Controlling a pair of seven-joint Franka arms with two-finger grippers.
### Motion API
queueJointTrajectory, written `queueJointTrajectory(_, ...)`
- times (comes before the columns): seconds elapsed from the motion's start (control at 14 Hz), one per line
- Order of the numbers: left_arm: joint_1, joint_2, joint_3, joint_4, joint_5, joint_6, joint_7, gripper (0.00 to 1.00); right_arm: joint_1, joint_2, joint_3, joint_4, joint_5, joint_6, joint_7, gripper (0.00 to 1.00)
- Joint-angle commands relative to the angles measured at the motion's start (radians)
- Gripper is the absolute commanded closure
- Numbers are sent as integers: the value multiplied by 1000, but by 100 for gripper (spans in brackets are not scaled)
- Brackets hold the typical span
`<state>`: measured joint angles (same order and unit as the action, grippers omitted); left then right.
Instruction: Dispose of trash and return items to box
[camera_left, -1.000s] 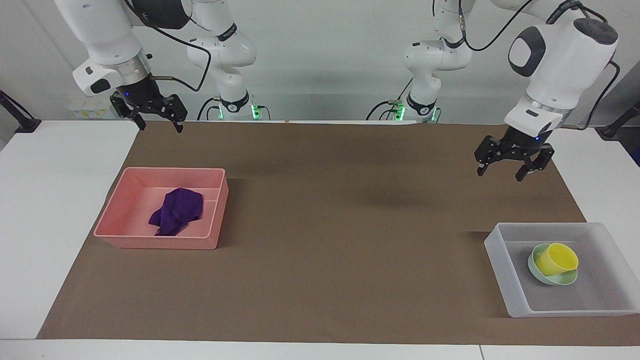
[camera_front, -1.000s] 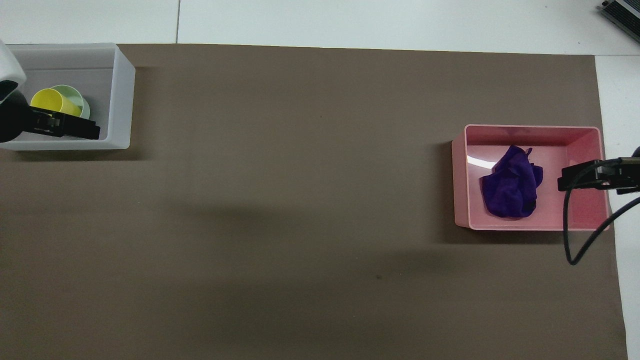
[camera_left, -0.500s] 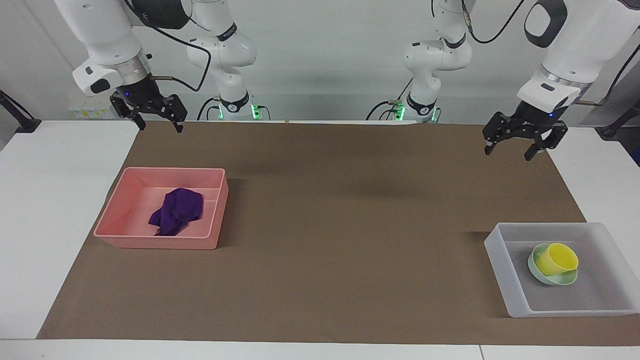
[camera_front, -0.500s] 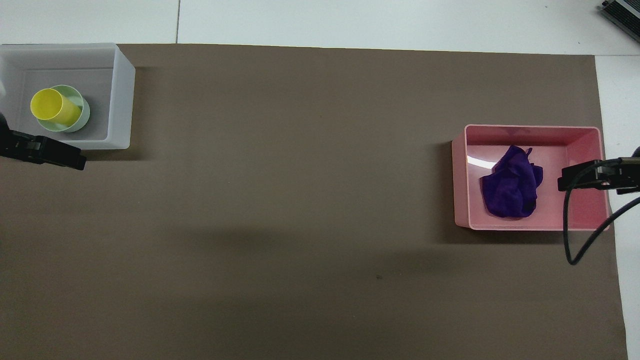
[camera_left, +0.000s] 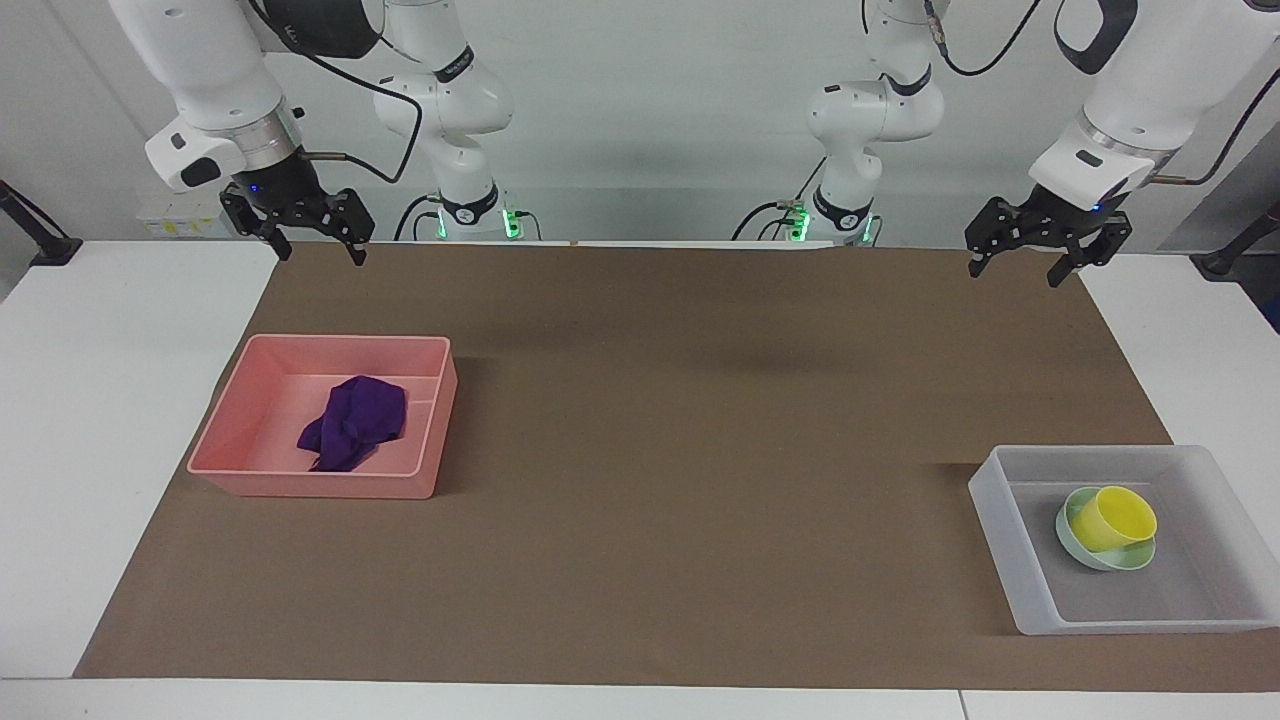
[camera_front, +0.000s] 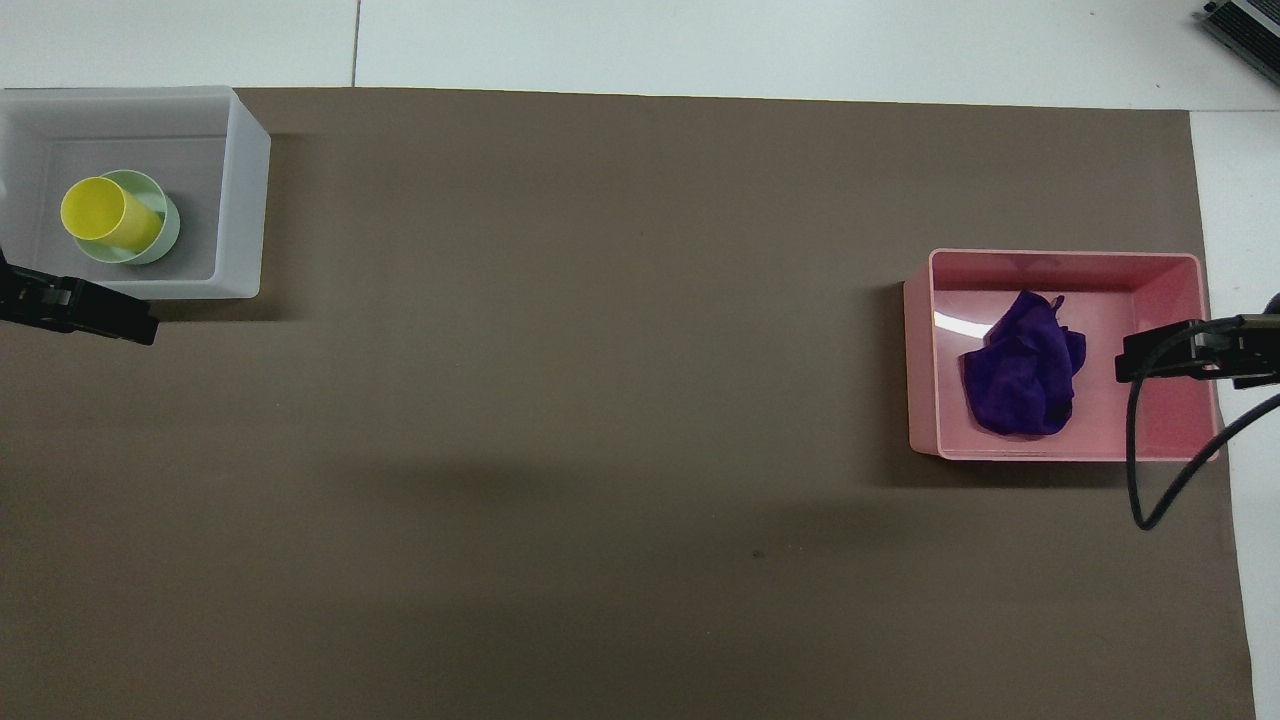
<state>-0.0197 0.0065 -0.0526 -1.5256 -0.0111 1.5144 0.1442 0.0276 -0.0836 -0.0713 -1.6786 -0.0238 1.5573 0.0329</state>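
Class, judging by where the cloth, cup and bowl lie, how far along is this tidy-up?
Done: purple cloth lies in the pink bin; yellow cup sits in the green bowl inside the frosted tray. Left gripper and right gripper hang open, empty. Nothing visibly left.

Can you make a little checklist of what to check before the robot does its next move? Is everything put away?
1. Purple cloth inside the pink bin: ok.
2. Yellow cup resting in the green bowl: ok.
3. Bowl and cup inside the white box: ok.
4. Left gripper raised over the brown mat, jaws open and empty: ok.
5. Right gripper raised over the mat's edge, jaws open and empty: ok.
6. Anything left loose on the mat: none seen, ok.
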Motion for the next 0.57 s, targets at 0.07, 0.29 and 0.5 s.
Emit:
queueJointTrajectory(0.07,-6,-22,2,-13,23,-14,-12,0,-5,-27,-2,-26,5,-3,-24,0)
queueJointTrajectory(0.29,4,-36,2,-44,23,16,-6,0,-5,-27,-2,-26,5,-3,-24,0)
queueJointTrajectory(0.5,4,-36,2,-47,23,20,-8,0,-5,-27,-2,-26,5,-3,-24,0)
